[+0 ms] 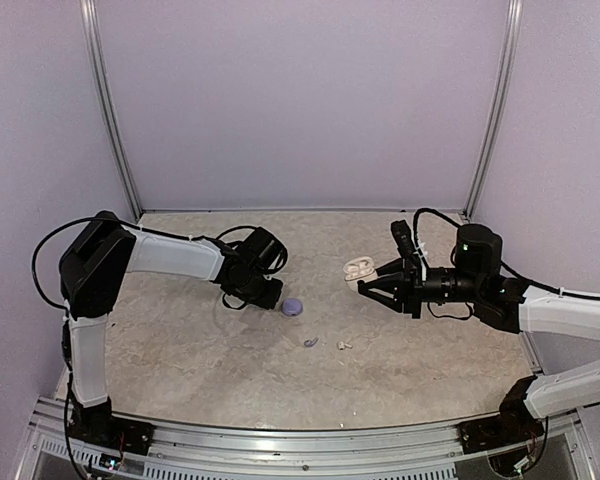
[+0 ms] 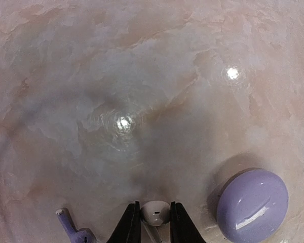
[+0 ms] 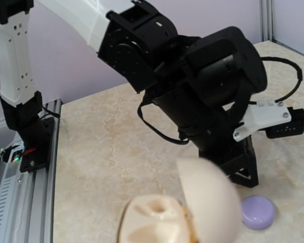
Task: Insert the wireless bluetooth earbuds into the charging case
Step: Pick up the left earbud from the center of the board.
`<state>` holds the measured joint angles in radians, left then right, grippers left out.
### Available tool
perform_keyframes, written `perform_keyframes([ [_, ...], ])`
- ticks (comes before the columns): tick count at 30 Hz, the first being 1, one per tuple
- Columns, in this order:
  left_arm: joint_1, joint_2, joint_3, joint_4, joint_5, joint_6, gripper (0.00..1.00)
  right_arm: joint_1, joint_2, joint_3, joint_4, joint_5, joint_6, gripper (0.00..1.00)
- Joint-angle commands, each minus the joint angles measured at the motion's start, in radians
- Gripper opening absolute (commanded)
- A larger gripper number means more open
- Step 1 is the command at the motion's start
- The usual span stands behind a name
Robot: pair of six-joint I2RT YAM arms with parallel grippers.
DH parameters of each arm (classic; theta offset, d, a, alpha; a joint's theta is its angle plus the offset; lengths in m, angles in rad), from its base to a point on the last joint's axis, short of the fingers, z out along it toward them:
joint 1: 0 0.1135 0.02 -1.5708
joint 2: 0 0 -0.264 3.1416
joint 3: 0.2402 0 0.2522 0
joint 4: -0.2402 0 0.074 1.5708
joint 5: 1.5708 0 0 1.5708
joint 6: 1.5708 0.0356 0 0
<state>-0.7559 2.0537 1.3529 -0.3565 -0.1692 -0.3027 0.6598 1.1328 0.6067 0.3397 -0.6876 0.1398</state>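
Grip: my left gripper (image 2: pixel 155 204) pinches a white earbud (image 2: pixel 155 214) between its tips | lilac earbud (image 2: pixel 71 231) just beside my fingers | closed lilac case (image 2: pixel 252 205) near, on the other side.

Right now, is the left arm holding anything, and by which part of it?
The left pincer grips a white earbud by its rounded head.

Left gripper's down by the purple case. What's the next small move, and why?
Probably lift the left gripper slightly, straight up. Its fingertips seem to pinch a white earbud, and the white case stands open by the right gripper. A straight lift clears the purple earbud and the closed purple case alongside.
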Motion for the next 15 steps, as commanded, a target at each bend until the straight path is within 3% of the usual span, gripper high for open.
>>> perform_keyframes([
  [1,0.003,0.011,-0.003,-0.026,0.001,0.013,0.2,-0.009,-0.018,0.001,-0.001,-0.004,-0.002,0.0],
  [15,-0.153,-0.278,-0.313,-0.161,0.05,-0.14,0.19,-0.008,0.0,0.002,0.021,-0.032,0.004,0.0],
])
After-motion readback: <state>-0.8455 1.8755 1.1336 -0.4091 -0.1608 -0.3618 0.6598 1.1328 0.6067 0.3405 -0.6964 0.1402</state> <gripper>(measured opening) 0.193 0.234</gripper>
